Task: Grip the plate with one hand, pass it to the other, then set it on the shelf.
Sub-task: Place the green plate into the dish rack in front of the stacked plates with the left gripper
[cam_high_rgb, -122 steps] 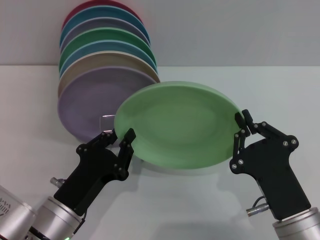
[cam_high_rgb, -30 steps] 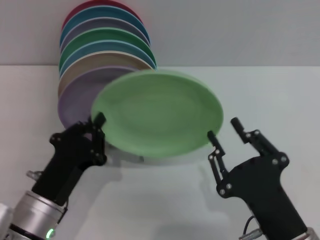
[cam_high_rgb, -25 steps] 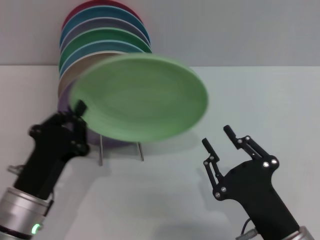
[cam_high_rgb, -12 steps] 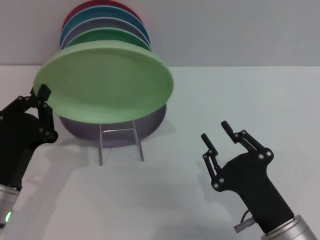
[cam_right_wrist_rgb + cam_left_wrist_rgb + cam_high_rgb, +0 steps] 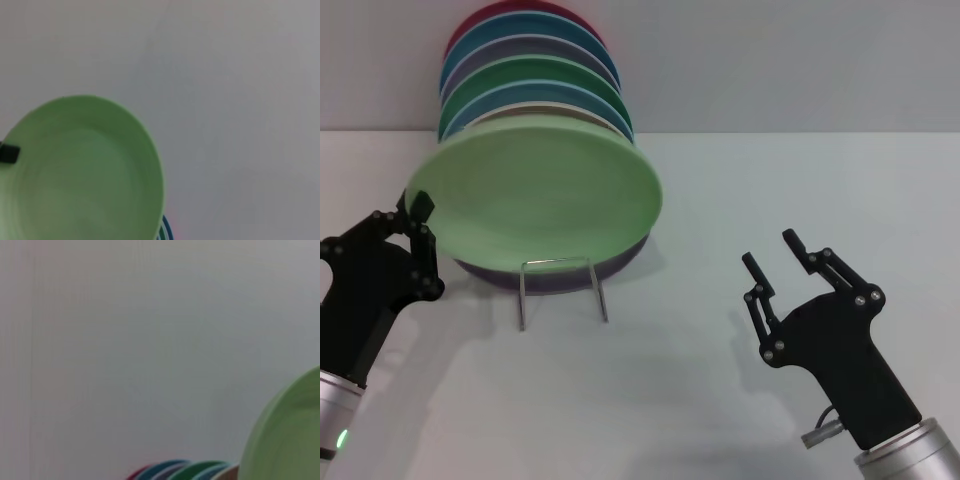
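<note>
The light pastel-green plate (image 5: 540, 205) is held tilted above and in front of the row of plates on the shelf (image 5: 560, 290). My left gripper (image 5: 412, 215) is shut on its left rim. The plate also shows in the left wrist view (image 5: 287, 437) and in the right wrist view (image 5: 82, 170). The shelf's thin silver front loop and the lavender plate's lower edge show below the plate. My right gripper (image 5: 775, 252) is open and empty, to the right of the plate and apart from it.
Several coloured plates (image 5: 535, 85) stand in a row on the rack behind the held plate, a lavender one (image 5: 555, 272) at the front. The white table (image 5: 800, 190) runs to a pale wall behind.
The right gripper let go of the plate and stayed about where it was. The left gripper carried the plate left and up over the rack, then lowered it slightly.
</note>
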Robot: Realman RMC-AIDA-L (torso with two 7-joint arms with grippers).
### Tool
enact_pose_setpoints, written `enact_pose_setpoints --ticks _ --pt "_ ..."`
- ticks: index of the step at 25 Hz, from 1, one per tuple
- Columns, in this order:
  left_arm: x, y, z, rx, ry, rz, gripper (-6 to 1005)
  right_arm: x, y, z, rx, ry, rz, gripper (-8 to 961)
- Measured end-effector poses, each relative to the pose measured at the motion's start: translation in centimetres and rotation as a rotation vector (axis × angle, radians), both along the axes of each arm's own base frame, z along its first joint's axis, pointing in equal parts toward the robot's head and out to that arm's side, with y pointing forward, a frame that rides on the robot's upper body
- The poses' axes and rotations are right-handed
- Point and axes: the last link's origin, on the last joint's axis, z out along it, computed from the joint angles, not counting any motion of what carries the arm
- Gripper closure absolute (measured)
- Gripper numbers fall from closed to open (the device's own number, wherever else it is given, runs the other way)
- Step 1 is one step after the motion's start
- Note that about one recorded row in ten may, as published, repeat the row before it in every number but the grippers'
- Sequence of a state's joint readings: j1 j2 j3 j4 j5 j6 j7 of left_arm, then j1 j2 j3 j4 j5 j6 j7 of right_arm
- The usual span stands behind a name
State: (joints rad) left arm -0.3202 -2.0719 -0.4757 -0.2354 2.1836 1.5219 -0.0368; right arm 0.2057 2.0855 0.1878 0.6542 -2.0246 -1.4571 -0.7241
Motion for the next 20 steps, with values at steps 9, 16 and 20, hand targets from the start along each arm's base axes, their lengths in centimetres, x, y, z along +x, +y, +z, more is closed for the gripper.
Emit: enact_pose_setpoints --ticks 9,16,20 --pt "-0.8 0.1 -1.3 -0.069 0.04 0.059 931 0.2 0.6 0.1 0.01 -0.014 -0.01 587" --pt "-1.1 0.3 -2.0 -0.093 0.085 0.088 926 0.1 0.9 0.0 -0.001 -0.018 -0.007 586" --pt "-1.2 0.4 -2.0 -0.099 0.09 0.093 924 0.0 1.1 0.0 0.0 -0.018 -0.003 585"
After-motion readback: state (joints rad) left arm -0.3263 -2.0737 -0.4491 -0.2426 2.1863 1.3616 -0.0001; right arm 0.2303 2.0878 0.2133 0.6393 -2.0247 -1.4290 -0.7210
